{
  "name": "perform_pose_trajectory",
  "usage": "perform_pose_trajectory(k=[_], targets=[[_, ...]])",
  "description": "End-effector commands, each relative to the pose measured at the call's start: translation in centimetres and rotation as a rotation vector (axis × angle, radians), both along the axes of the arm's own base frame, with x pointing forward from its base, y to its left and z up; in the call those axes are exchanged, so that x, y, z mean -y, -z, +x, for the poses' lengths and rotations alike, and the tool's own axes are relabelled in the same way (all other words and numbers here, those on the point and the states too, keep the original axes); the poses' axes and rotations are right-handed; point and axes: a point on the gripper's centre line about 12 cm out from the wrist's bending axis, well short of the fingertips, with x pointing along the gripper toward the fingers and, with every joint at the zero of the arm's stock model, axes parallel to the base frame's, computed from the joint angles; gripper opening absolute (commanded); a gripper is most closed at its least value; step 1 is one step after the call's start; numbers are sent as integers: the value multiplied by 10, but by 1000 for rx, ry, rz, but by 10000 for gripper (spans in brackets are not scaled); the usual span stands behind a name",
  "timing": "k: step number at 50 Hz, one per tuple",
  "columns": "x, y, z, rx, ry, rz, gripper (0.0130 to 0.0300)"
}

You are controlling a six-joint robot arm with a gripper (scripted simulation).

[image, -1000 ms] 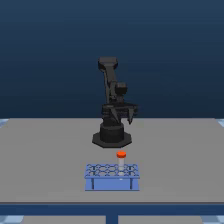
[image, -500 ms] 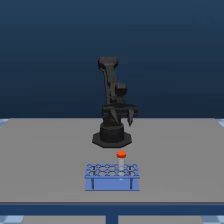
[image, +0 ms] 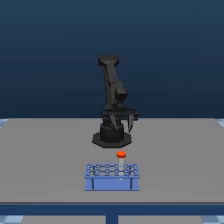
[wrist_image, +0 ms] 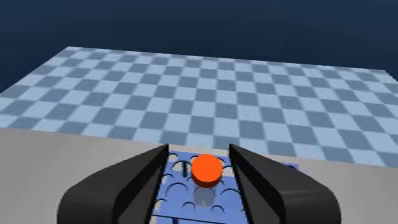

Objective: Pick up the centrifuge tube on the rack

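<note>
Between the two dark fingers (wrist_image: 142,175) of the gripper (wrist_image: 202,152), the wrist view shows the orange-red cap of the centrifuge tube (wrist_image: 206,168), with blue rack showing on either side of it; the jaws stand spread and grip nothing. Seen from the exterior view, the gripper (image: 125,125) hangs low beside the arm's round base (image: 111,139), well apart from the tube (image: 121,155). That tube stands upright in a back-row hole of the light-blue rack (image: 112,176), which sits on the grey table (image: 45,160) at six o'clock from the base. Beyond the table's edge lies a blue checkered floor (wrist_image: 213,95).
</note>
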Motion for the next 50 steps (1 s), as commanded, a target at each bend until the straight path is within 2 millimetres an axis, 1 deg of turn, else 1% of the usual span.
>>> perform_pose_trajectory(k=[1,5,8,10,13,15,18,28,50], targets=[[-1,3,6,-34,8,-9,300],[-1,5,10,-48,15,-8,300],[-1,7,16,-75,28,-4,300],[-1,7,16,-75,28,-4,300],[-1,10,23,-102,40,-1,300],[-1,10,23,-102,40,-1,300],[-1,13,28,-127,51,2,300],[-1,17,38,-166,71,6,300],[-1,21,51,-216,96,12,300]])
